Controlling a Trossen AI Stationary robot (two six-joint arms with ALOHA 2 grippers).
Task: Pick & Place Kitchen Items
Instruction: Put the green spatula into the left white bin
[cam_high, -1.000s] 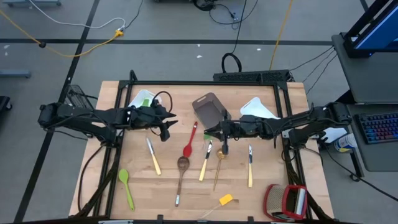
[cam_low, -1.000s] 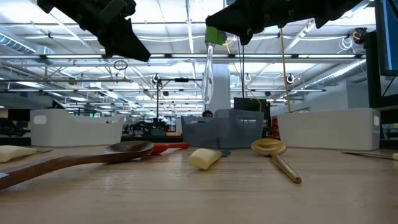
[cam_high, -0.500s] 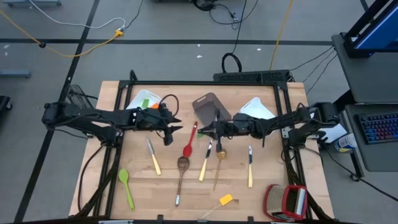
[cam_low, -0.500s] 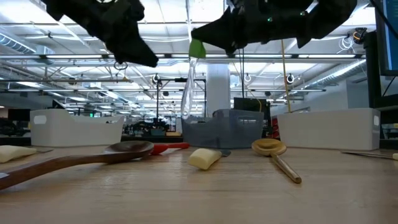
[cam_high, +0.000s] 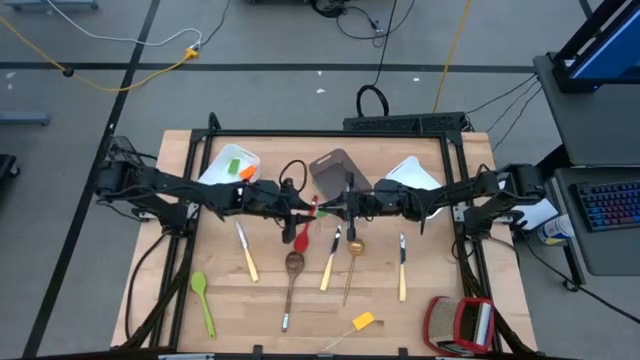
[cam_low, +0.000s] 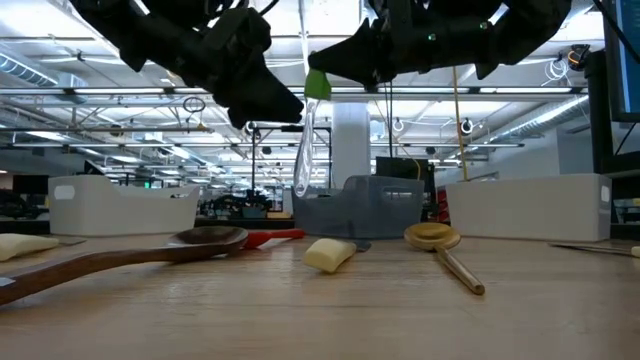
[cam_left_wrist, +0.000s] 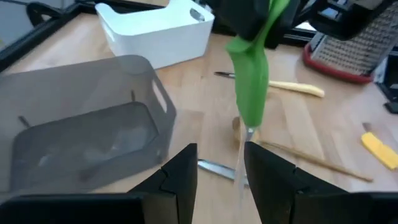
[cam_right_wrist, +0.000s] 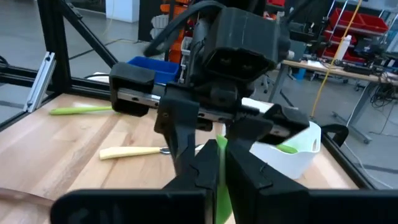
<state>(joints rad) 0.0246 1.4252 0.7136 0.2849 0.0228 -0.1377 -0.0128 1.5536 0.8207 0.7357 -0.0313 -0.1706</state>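
Observation:
My right gripper (cam_high: 338, 208) (cam_right_wrist: 219, 167) hangs over the table's middle, in front of the grey bin (cam_high: 335, 172), shut on a green-handled utensil (cam_low: 316, 84) (cam_left_wrist: 251, 87). The utensil's silvery lower part (cam_low: 300, 180) points down. My left gripper (cam_high: 303, 207) (cam_left_wrist: 221, 169) (cam_low: 272, 104) faces it from the table's left, open. Its fingers stand on either side of that silvery part; I cannot tell whether they touch it. A red spoon (cam_high: 304, 232), wooden spoon (cam_high: 292, 272), gold spoon (cam_high: 352, 258), three pale-handled knives, green spatula (cam_high: 203, 298) and yellow piece (cam_high: 363, 321) lie flat on the table. My right gripper pinches the utensil's green handle (cam_right_wrist: 219, 151) between its two fingers, coming roughly level from the table's right. The utensil hangs below the fingers, slightly tilted and lifted clear of the table, with its silvery end (cam_left_wrist: 244, 163) lowest.
A white bin (cam_high: 232, 163) at far left holds green and orange pieces. Another white bin (cam_high: 415, 174) stands at far right. A red-and-silver object (cam_high: 460, 325) sits at the near right corner. Utensils lie scattered between the arms and the near edge.
My left gripper has moved toward the table's right, up to the right gripper and the hanging utensil, and stays open. My right gripper has shifted a little toward the table's left, and the utensil has moved with it.

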